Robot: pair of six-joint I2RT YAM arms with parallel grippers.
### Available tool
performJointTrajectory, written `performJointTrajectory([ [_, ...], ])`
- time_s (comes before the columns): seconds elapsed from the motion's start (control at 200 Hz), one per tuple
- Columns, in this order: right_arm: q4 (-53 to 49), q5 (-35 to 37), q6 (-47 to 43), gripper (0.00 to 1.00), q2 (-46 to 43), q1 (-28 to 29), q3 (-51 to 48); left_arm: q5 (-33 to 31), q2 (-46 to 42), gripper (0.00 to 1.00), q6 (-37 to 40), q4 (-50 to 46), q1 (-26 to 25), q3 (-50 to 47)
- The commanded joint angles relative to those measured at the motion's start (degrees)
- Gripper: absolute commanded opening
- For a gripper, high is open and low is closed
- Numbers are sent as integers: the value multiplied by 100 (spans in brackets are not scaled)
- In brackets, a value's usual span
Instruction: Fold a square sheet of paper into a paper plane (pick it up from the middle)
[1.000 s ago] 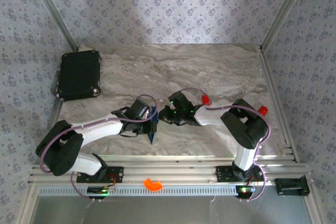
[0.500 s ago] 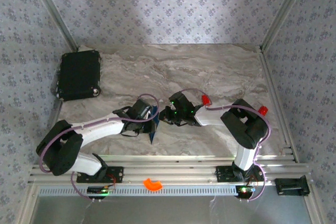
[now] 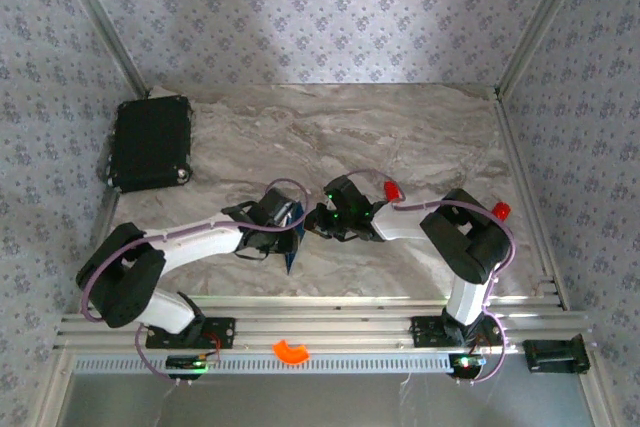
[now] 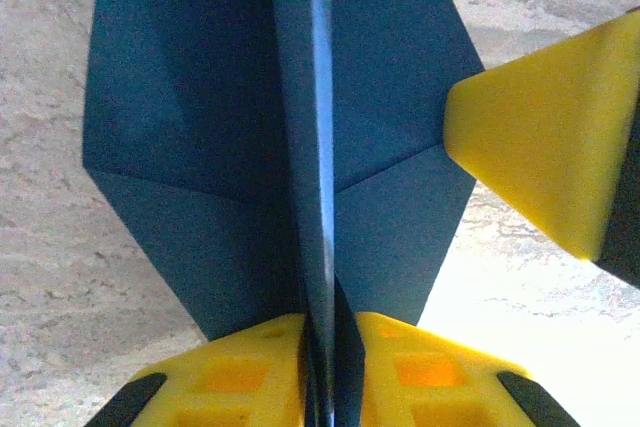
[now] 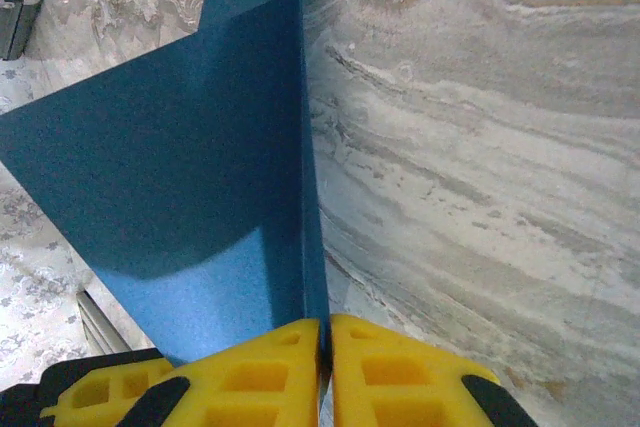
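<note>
Right jaw tight, left still closing on the folded blue paper [image 4: 200, 147], crease upright, bare table [image 3: 400, 137] around

This is a robot test booth in a lab, not a lived-in room. A left arm [image 3: 190, 245] and a right arm [image 3: 412, 223] are bolted to aluminium rails [image 3: 330, 325] along the bottom edge. A marble-print tabletop [image 3: 400, 137] fills the middle, and floral wallpaper walls [image 3: 320, 7] framed by metal posts [image 3: 100, 27] run across the top.
</note>
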Motion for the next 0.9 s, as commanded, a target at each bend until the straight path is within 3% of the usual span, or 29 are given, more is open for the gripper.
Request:
performJointTrajectory([
  [0.0,37,-45,88,12,-28,-40,-62,-122,101,18,82,-113,-59,141],
  [0.665,117,-80,113,14,-35,-56,-89,-352,374,16,137,-211,-242,261],
  [0.895,-90,-4,-33,22,-309,-174,-189,-561,376,12,134,-409,-253,465],
])
